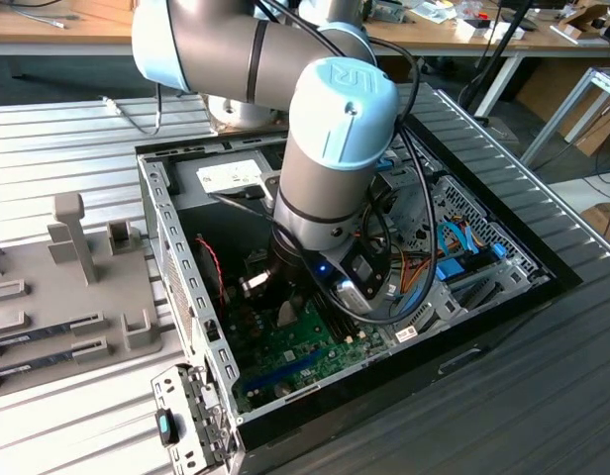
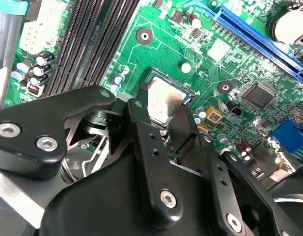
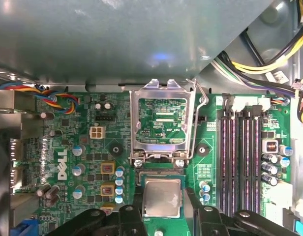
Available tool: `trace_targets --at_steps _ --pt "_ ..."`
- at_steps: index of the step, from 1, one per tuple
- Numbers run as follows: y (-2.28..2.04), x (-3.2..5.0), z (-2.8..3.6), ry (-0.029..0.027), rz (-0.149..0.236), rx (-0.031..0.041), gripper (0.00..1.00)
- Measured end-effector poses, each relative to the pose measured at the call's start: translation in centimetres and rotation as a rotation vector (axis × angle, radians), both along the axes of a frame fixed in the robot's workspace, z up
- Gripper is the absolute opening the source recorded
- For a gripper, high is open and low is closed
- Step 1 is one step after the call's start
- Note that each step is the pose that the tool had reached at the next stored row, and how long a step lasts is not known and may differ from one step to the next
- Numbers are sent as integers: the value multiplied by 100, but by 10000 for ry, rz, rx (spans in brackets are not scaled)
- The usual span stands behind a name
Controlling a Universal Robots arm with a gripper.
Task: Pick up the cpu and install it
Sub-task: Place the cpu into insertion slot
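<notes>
Fingers of gripper pinching cpu by opposite edges, cpu set in motherboard socket, retention frame raised open, memory slots beside socket.

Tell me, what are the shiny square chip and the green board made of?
The chip looks like bare metal on top: silvery, with cloudy reflections. The board seems a stiff sheet with a glossy green coating and thin lines; what's underneath can't be told.

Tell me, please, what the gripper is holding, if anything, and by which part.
The gripper holds the cpu, its fingers clamped on two opposite edges.
</notes>
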State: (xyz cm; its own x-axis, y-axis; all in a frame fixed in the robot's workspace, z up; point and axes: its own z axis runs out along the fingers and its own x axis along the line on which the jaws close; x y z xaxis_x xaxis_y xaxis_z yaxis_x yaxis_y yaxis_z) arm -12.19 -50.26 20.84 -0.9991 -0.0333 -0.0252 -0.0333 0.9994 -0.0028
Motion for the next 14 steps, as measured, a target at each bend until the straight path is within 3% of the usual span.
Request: trace_targets --at_steps 14 --pt "0 16 -27 3 -34 -36 45"
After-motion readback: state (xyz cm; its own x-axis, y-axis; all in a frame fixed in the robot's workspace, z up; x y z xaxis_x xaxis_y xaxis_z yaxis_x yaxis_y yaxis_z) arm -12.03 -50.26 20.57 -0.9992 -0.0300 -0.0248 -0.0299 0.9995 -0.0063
